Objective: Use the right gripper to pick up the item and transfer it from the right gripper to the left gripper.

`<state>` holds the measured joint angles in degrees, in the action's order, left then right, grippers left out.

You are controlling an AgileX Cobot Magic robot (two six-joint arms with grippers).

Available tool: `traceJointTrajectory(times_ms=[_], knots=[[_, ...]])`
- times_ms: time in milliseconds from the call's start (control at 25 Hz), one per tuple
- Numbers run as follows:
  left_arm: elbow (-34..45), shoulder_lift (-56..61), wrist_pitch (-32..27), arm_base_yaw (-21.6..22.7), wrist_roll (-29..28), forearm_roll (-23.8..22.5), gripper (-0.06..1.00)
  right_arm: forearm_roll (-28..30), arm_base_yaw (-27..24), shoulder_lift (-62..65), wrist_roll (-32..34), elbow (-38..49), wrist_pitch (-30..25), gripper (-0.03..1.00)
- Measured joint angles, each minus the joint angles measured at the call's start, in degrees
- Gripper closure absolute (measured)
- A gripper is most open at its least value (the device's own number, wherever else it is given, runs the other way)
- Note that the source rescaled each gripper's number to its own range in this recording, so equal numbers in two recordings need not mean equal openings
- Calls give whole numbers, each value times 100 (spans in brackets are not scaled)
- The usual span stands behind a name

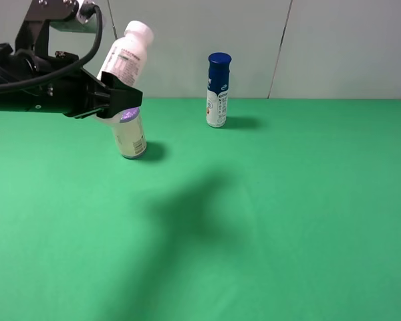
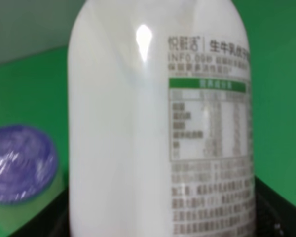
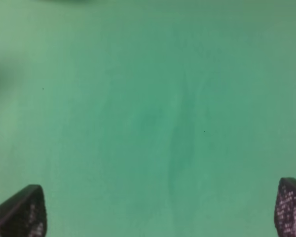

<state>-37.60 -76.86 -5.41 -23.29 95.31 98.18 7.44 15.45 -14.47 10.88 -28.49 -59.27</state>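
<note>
Handover looks done: left gripper is clamped on the white bottle, held tilted in the air above the purple-lidded can. Right gripper is wide apart, empty, over bare green table. Nothing obvious left.

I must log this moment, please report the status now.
Left gripper shut on white bottle, held tilted above purple-lidded can. Right gripper open, empty, over green table. Nothing in the way.

Bright, even light; a soft broad shadow lies on my green surface. Both wrist views are blurred, with glare on the white bottle.
</note>
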Motion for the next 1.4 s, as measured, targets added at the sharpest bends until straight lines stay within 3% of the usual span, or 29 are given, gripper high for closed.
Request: traceJointTrajectory(times_ms=[720, 800, 1040, 1200, 1400], knots=[[450, 1, -37, 0, -190, 43, 94, 0, 0, 0, 0, 0, 0, -3], [467, 1, -63, 0, -493, -141, 94, 0, 0, 0, 0, 0, 0, -3], [825, 319, -46, 0, -2116, -1301, 94, 0, 0, 0, 0, 0, 0, -3], [1444, 960, 121, 0, -2467, -1440, 94, 0, 0, 0, 0, 0, 0, -3], [2219, 1513, 802, 0, -2997, -1440, 94, 0, 0, 0, 0, 0, 0, -3]])
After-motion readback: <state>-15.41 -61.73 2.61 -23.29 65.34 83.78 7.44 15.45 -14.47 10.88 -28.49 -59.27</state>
